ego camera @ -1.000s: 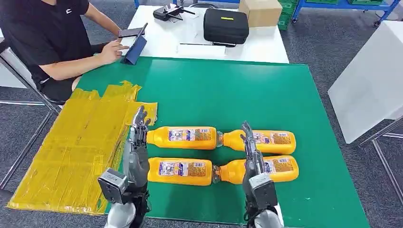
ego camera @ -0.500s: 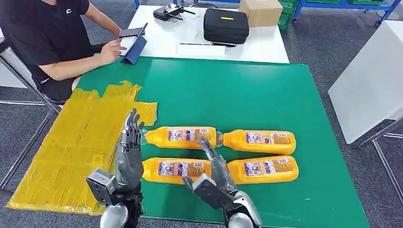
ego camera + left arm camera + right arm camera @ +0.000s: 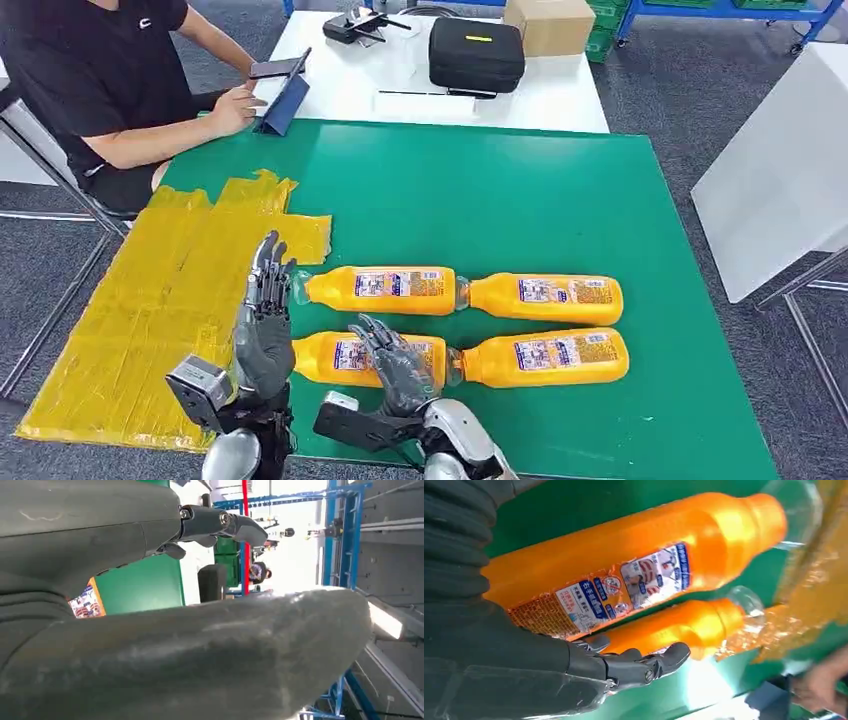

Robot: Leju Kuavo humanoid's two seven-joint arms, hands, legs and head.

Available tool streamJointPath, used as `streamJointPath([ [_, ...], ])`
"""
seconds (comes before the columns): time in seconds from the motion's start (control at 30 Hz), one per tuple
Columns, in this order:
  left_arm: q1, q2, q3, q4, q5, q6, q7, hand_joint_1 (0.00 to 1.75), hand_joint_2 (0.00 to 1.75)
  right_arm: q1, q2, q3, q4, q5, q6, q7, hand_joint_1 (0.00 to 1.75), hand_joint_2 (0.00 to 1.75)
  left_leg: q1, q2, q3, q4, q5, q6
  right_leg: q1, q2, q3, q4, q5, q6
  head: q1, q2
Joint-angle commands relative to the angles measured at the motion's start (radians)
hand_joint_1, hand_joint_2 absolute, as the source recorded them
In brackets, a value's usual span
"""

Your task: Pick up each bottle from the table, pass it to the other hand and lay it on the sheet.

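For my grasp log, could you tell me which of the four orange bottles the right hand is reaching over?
The near-left bottle: the right hand hangs spread over its label, while the other three lie clear of it.

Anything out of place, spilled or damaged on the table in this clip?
No spill or damage is visible. All four orange bottles lie on their sides in two neat rows on the green table. The one untidy thing is the yellow sheet: crinkled, with a ragged edge, overhanging the table's left side.
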Motion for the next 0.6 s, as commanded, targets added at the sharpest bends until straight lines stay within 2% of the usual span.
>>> streamJointPath([
  [0.03,0.018,-0.017,0.06,-0.02,-0.003,-0.018,0.003,0.0,0.0,-0.079,-0.046,0.098,0.084,0.104,-0.043,0.113,0.0,1.75,0.001,0.003,0.005,-0.001,-0.002,-0.001,0.001,0.002,0.005,-0.002,0.0,-0.001,0.0,0.0],
  [0.2,0.038,-0.023,0.077,-0.039,-0.009,-0.029,0.005,0.0,0.0,-0.072,-0.058,0.116,0.022,0.178,-0.058,0.17,0.0,1.75,0.001,0.002,0.004,0.0,-0.002,-0.001,0.002,0.002,0.004,-0.002,0.0,-0.001,0.0,0.0],
  [0.6,0.038,-0.023,0.079,-0.034,-0.012,-0.036,0.003,0.0,0.0,-0.073,-0.054,0.116,0.046,0.187,-0.034,0.182,0.0,1.75,0.0,0.0,0.001,-0.001,0.0,0.0,0.0,0.0,0.0,-0.001,0.0,-0.001,0.0,0.0],
])
